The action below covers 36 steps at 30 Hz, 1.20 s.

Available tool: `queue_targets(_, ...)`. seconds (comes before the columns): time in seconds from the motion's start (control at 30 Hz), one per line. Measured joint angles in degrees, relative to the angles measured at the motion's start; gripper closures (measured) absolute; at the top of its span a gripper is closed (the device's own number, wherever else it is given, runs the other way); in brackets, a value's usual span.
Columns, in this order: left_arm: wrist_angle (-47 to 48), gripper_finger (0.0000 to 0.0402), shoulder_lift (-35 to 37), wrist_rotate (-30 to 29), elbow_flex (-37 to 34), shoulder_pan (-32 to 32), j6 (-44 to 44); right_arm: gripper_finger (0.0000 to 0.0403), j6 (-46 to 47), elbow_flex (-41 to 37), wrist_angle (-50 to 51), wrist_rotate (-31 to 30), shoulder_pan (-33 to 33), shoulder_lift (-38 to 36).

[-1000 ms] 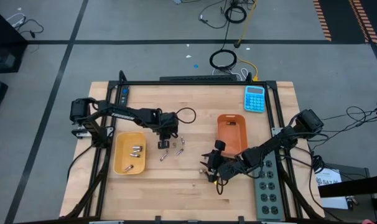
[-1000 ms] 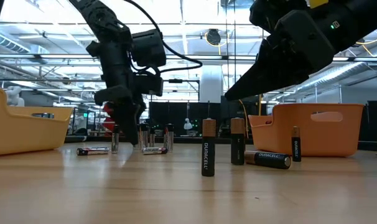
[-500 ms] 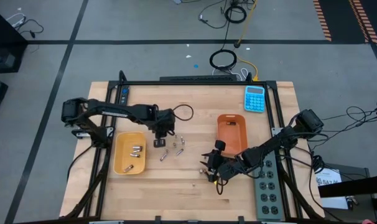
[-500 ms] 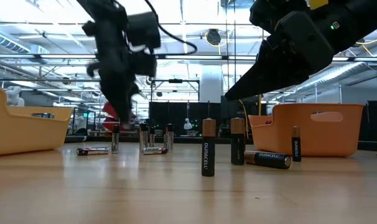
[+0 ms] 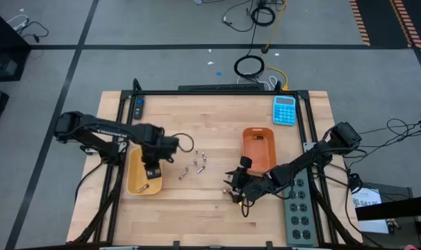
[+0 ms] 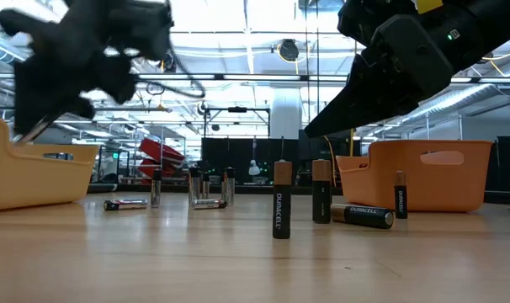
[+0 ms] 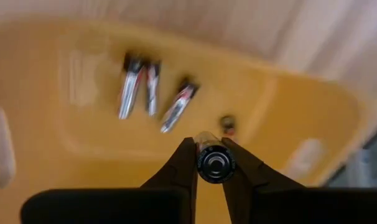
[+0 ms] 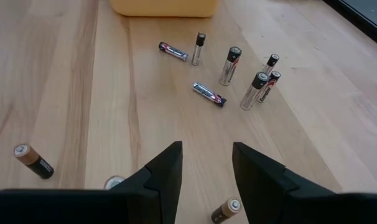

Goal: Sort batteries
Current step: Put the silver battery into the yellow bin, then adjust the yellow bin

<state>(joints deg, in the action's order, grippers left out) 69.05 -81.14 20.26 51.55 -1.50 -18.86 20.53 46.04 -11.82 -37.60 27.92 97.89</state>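
Note:
My left gripper (image 5: 152, 169) (image 7: 211, 148) hovers over the yellow tray (image 5: 137, 182) (image 7: 64, 87), shut on a small silvery battery (image 7: 215, 163). Several small batteries (image 7: 139, 87) lie on the tray's floor. More small batteries (image 5: 194, 167) (image 8: 238, 74) stand or lie on the wood between the trays. My right gripper (image 5: 233, 189) (image 8: 207, 168) is open above the table near the orange tray (image 5: 260, 148), with larger copper-topped batteries (image 6: 280, 200) (image 8: 33, 160) standing and lying around it. My left gripper pinches the battery between its two fingertips (image 7: 187, 163). The battery's round end (image 7: 215, 163) faces the wrist camera, so it lies along the fingers. The fingers point down into the yellow tray from above, and the battery is lifted clear of the tray's floor.
A blue calculator (image 5: 284, 110) lies at the far right of the table and a grey power strip (image 5: 299, 212) along the right edge. A cable loop (image 5: 185, 144) trails beside the left arm. Black frame rails (image 5: 217, 92) border the table.
My left gripper rose from the group of small batteries and swung toward the table's left edge, ending over the yellow tray with a battery between its fingers. The right arm kept still.

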Motion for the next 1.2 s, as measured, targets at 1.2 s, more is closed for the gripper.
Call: queue_targets(1.2,-8.6,0.0261,-0.1,-10.7,-9.7,-5.2,-7.3,0.0271,-0.5,0.0,-0.4,0.2,-0.1,0.0)
